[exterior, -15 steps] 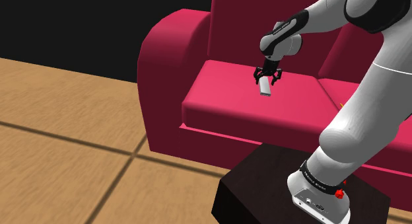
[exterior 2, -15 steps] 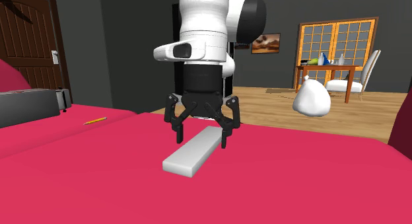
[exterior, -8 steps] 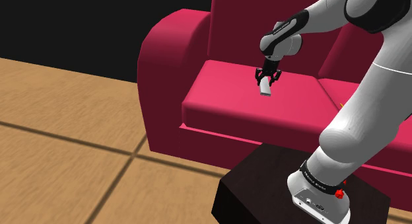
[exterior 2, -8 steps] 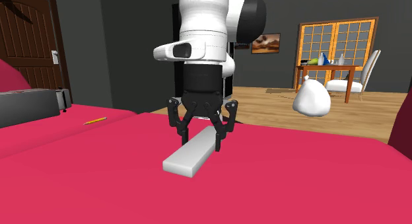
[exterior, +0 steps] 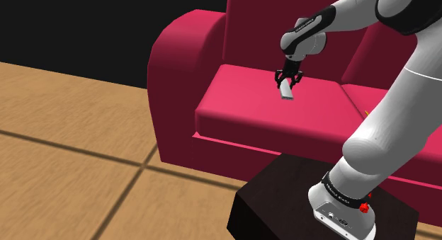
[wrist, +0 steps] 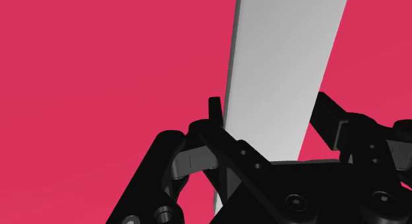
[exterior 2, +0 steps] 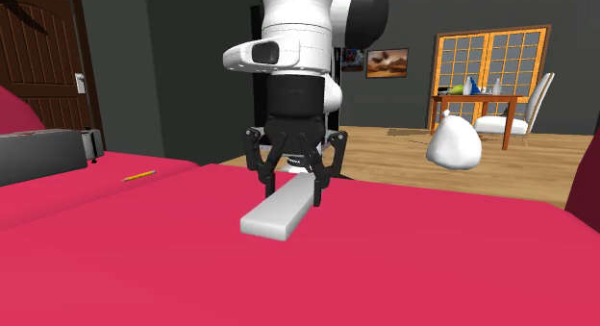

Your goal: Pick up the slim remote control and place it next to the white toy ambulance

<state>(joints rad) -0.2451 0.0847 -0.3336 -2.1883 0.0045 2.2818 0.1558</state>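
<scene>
Where the arm reaches over the red sofa (exterior: 177,76), we see the claw (exterior: 288,81) clamped on the remote (exterior: 286,94), a plain pale-grey slab. In the wrist view its black fingers (wrist: 214,110) press the slab's long sides near one end, and the rest juts out past them over red fabric. From the second exterior view the remote (exterior 2: 279,214) points toward the camera, roughly level, low over the seat (exterior 2: 462,266); we cannot tell whether it touches the cushion. In the shoulder view it sits above the middle of the seat nearest the armrest. A yellow pencil (exterior 2: 138,175) lies on the seat at the second exterior view's left, well apart from the remote, with a dark grey box (exterior 2: 38,153) beyond it. A white sack (exterior 2: 454,146) rests on the wooden floor behind the sofa.
</scene>
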